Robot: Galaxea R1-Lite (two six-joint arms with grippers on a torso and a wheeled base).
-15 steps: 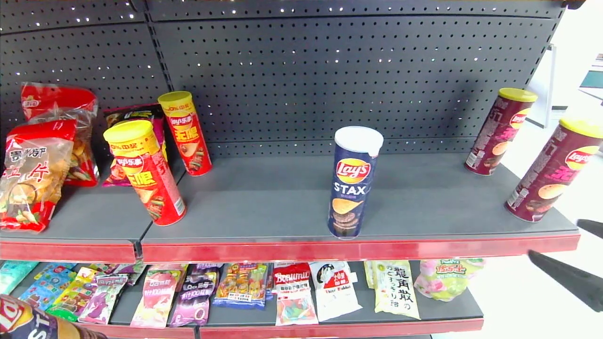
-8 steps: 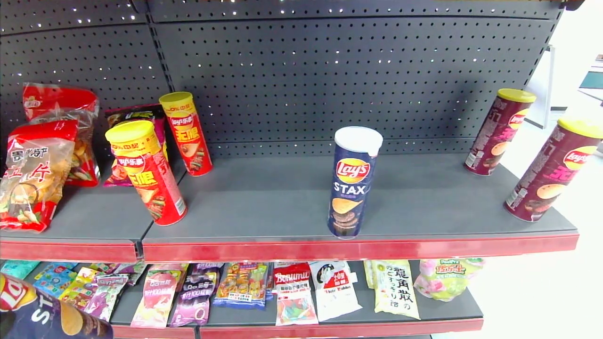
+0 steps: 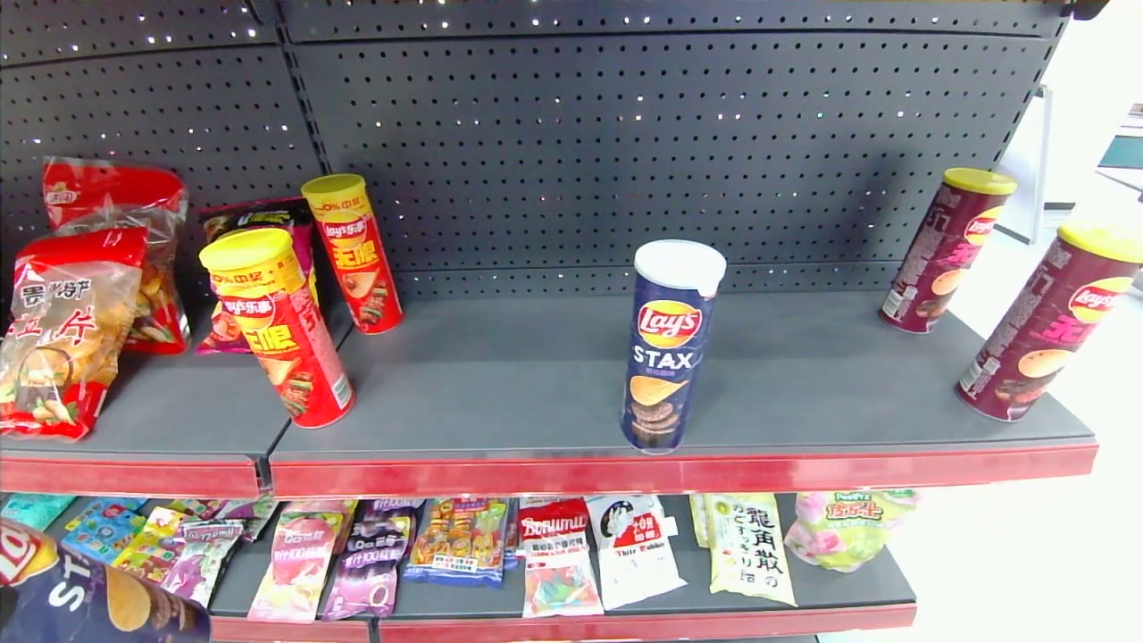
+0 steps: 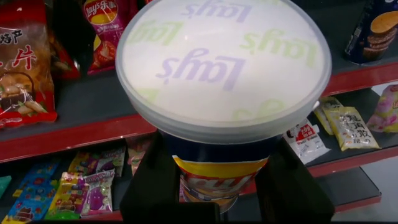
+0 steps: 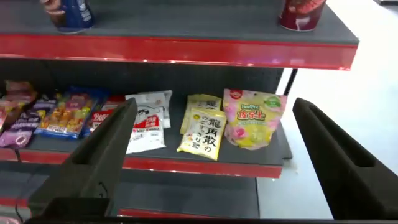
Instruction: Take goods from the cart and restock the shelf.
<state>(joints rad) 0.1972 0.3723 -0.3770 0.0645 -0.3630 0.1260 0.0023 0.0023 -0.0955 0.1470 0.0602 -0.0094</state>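
On the left of the shelf (image 3: 536, 375) stand two red cans (image 3: 279, 326) with yellow lids, one behind the other. Further left lean two snack bags (image 3: 62, 330) with red tops. Two dark red cans (image 3: 946, 250) stand on the far right. Down below lie many small candy packs (image 3: 295, 558), a white bag (image 3: 629, 549), a pale yellow bag (image 3: 746, 545) and a green bag (image 3: 844, 527).

The held can (image 4: 219, 177) between my left gripper's (image 4: 217, 162) black fingers (image 4: 155, 186) is navy and yellow, its white lid printed in pale purple and green. The standing can (image 3: 668, 348) is navy with a white lid, on a dark grey shelf (image 3: 536, 375) with a red lip and a dotted back panel (image 3: 625, 134). Left of it are red cans (image 3: 281, 330) with yellow lids, and right of it are maroon cans (image 3: 946, 250) with yellow lids.
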